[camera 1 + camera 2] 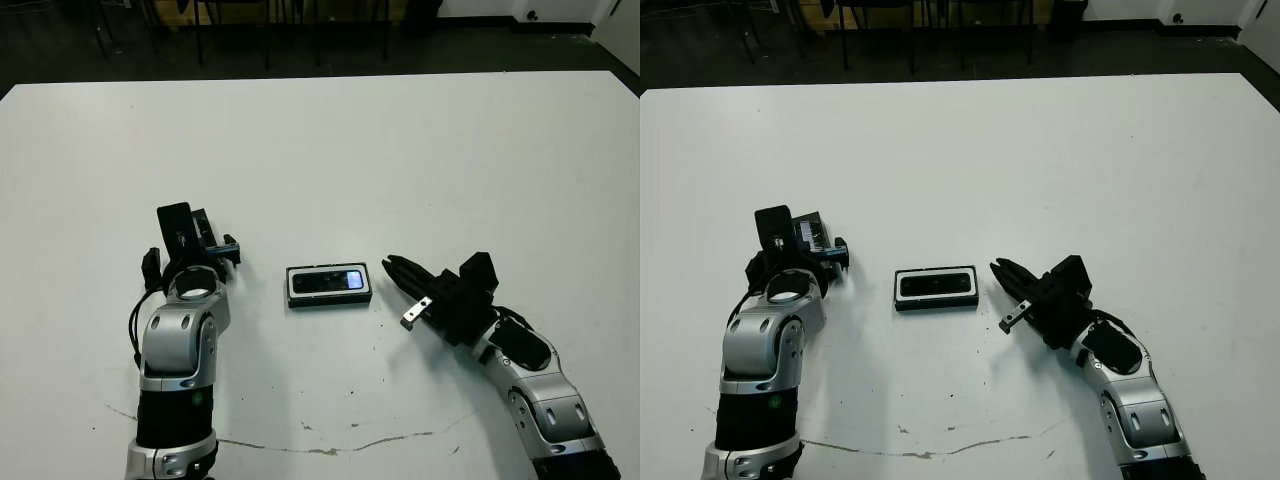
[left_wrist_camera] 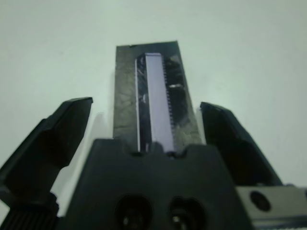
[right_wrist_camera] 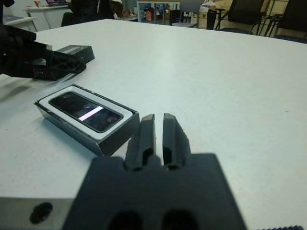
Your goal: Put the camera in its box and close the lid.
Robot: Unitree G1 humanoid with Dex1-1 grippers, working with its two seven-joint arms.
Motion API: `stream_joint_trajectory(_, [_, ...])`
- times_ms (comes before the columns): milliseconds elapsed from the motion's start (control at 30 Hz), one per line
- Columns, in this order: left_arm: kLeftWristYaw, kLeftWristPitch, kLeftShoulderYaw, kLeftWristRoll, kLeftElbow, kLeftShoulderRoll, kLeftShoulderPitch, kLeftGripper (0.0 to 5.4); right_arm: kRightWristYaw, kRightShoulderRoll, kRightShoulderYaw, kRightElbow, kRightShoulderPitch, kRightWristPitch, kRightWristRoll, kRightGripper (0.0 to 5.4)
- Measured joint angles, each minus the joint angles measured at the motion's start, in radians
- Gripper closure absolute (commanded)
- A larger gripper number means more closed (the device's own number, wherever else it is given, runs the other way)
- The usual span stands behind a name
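While the camera [image 1: 328,281] lies flat inside the box [image 1: 329,299] at the centre of the frame, the lid [image 2: 152,103] sits at left centre between the spread fingers of the left gripper [image 2: 152,127], untouched. Just right of the box, the right gripper [image 1: 391,266] has its fingers pressed together, holding nothing.

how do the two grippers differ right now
The left gripper has its fingers spread wide, one on each side of the lid; the right gripper has its fingers pressed together and holds nothing. The left gripper is at the lid, away from the box; the right gripper points at the box's end. Both have two black fingers.
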Motion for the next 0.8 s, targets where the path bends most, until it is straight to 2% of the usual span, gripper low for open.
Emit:
stream_joint_trajectory(333, [0.011, -0.017, -0.002, -0.008, -0.001, 0.001, 0.015, 0.01, -0.014, -0.006, 0.0, -0.046, 0.007, 0.063, -0.001, 5.4])
stream_joint_trajectory(533, [0.019, -0.058, 0.025, -0.046, -0.001, 0.003, 0.038, 0.01, -0.019, -0.01, 0.0, -0.059, 0.008, 0.075, -0.003, 5.4])
stream_joint_trajectory(667, [0.013, -0.09, 0.042, -0.097, -0.002, 0.005, 0.06, 0.01, -0.023, -0.011, 0.0, -0.072, 0.01, 0.084, -0.011, 5.4])
stream_joint_trajectory(800, [0.046, -0.097, 0.055, -0.118, 0.006, 0.005, 0.053, 0.45, -0.022, -0.012, 0.0, -0.072, 0.011, 0.084, -0.015, 5.4])
